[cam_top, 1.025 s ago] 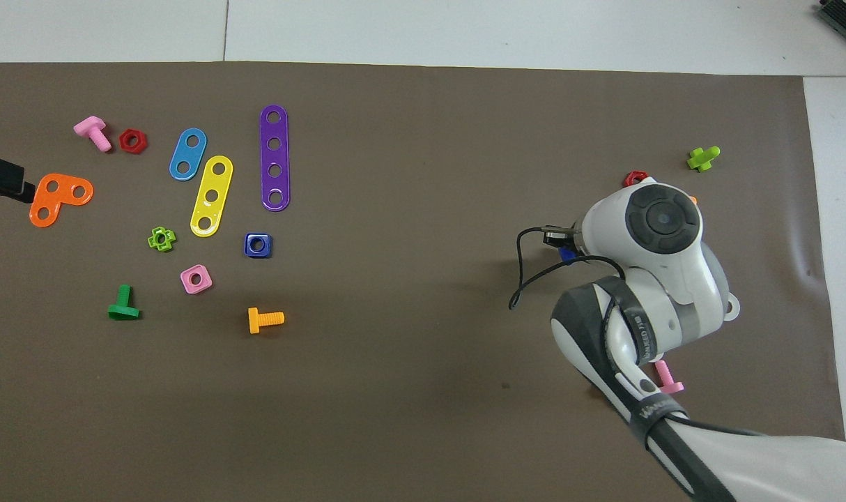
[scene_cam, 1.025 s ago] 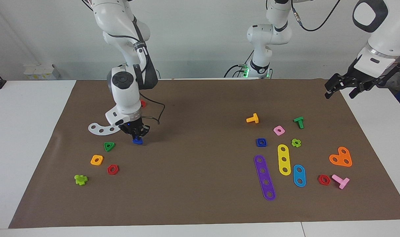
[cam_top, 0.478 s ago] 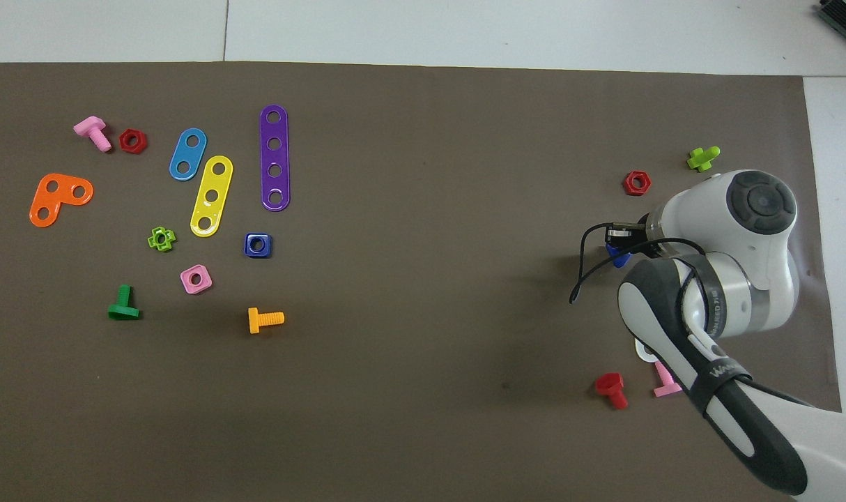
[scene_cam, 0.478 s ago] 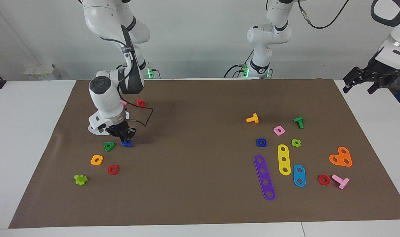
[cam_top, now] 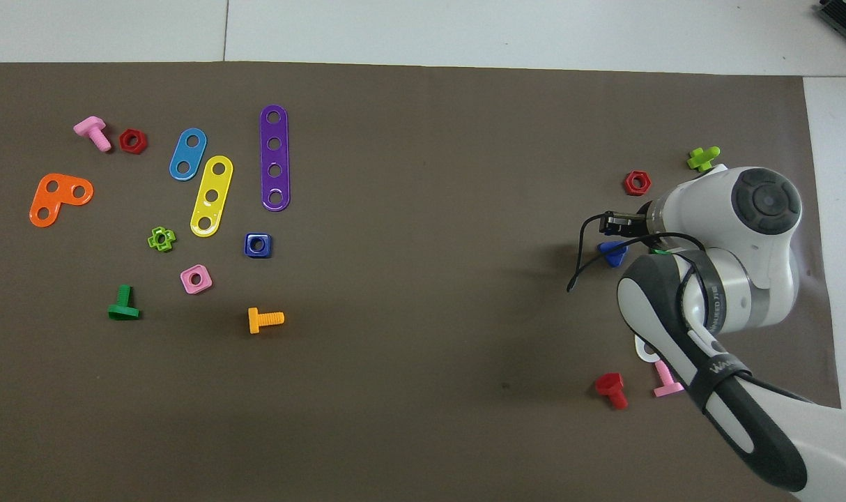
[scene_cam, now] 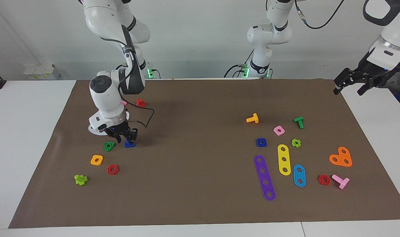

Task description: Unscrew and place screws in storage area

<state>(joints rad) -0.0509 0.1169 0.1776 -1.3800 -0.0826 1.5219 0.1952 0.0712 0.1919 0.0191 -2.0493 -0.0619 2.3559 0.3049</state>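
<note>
Blue screw on mat, under open right pincer.

The only lettering stands on two dark bands of the right arm, printed in white along the sleeves above and beside the pink bolt in the overhead view. It is hard to make out; it may read "WANLEED", with a few small digits after it. Nothing else bears readable text.
</note>
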